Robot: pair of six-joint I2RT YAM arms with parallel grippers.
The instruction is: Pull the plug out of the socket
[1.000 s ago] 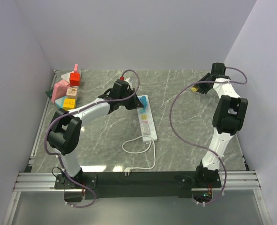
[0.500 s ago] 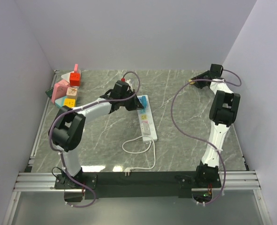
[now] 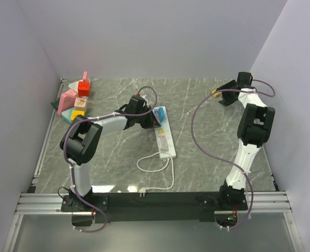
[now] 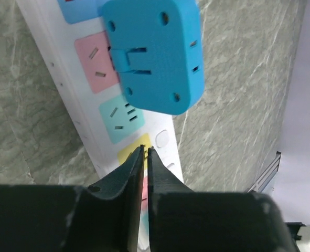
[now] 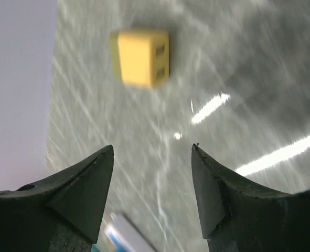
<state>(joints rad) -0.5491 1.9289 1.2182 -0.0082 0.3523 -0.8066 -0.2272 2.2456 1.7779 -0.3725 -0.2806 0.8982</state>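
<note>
A white power strip point(image 3: 165, 137) lies in the middle of the table, with coloured sockets showing in the left wrist view point(image 4: 60, 100). A blue plug block point(image 3: 159, 114) sits on the strip's far end and is large in the left wrist view point(image 4: 152, 58). My left gripper point(image 3: 148, 119) is shut and empty just left of the plug. In the left wrist view its tips point(image 4: 144, 150) hover over the yellow socket, short of the plug. My right gripper point(image 3: 222, 97) is open and empty at the far right point(image 5: 153, 148).
The strip's white cord point(image 3: 156, 167) loops toward the near edge. A small yellow block point(image 5: 140, 56) lies ahead of the right gripper, also in the top view point(image 3: 215, 93). Several coloured blocks point(image 3: 73, 102) stand at the back left. Walls close in on three sides.
My left arm has folded in and lowered, with its shut gripper still beside the blue plug. My right gripper swung toward the back wall and came back a little.
</note>
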